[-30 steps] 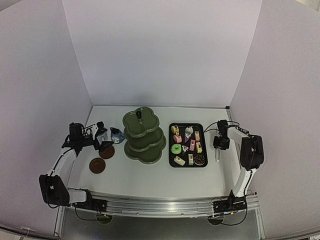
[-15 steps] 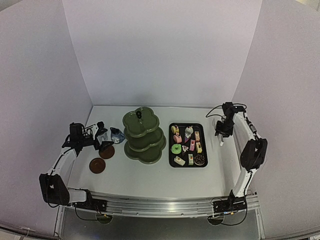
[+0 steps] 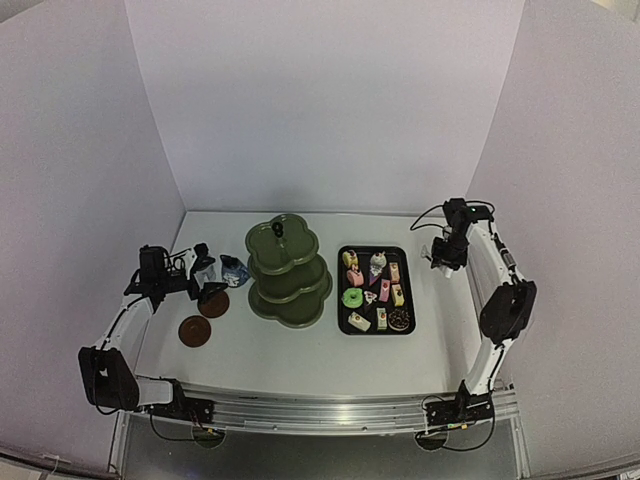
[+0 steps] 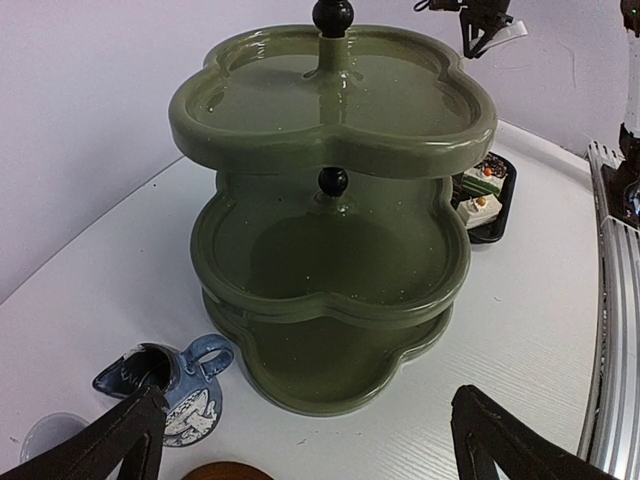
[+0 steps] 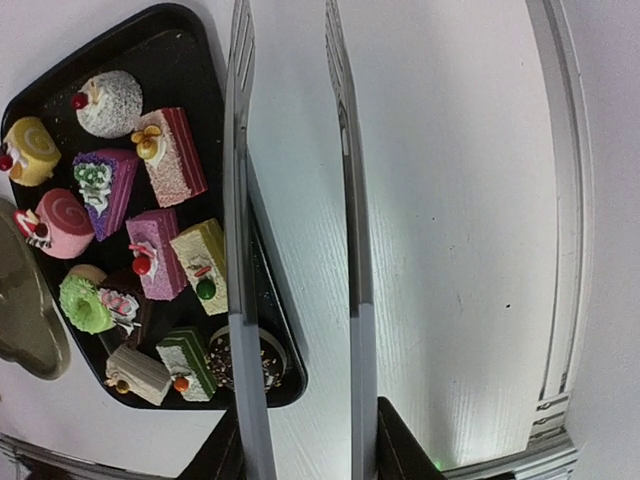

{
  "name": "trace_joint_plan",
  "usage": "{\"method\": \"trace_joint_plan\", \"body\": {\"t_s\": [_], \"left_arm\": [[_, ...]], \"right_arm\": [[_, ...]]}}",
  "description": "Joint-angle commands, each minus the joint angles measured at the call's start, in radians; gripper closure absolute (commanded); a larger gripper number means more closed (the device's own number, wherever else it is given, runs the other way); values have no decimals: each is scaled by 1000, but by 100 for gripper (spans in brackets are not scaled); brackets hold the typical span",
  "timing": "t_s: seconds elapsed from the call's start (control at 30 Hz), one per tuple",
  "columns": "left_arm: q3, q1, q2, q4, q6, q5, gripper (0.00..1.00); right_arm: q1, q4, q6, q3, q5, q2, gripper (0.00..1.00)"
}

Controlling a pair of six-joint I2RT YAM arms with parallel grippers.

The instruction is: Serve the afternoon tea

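The dark green three-tier stand [image 3: 288, 270] stands at mid table and fills the left wrist view [image 4: 330, 250]. Small colourful pastries [image 3: 375, 288] lie on the black tray [image 3: 343, 322]; the right wrist view shows them too [image 5: 150, 230]. My left gripper [image 3: 206, 271] is open and empty [image 4: 300, 450], by the pale blue cup [image 3: 204, 266], the dark blue jug [image 3: 234, 270] and two brown saucers [image 3: 213, 303]. My right gripper [image 3: 447, 252] is raised right of the tray, shut on the metal tongs [image 5: 238, 200], whose arms stand apart.
White walls close in the table at the back and on both sides. A metal rail [image 5: 565, 250] runs along the table's edge. The second saucer [image 3: 195, 330] lies near the front left. The jug [image 4: 170, 385] sits just left of the stand's base.
My right arm has lifted the tongs and swung them from beside the tray's right edge towards the back right. The left arm has not moved.
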Motion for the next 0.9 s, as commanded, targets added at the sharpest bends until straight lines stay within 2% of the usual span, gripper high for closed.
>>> {"method": "trace_joint_plan", "body": {"t_s": [0.0,0.13,0.3,0.5,0.87], "left_arm": [[-15,-2,-21,71,-13,17,0],[-43,-2,-50,160,-72,-10,0],[-44,-2,-58,172,-94,-26,0],[-43,-2,-47,175,-87,-24,0],[-39,-2,-42,177,-80,-27,0]], "right_arm": [[165,7,-99,-60,134,-165,66],[258,19,-106,-182,221,-227,66],[360,21,-67,-285,248,-285,66],[398,60,-11,-375,189,-331,66],[403,120,23,-468,178,-314,66]]}}
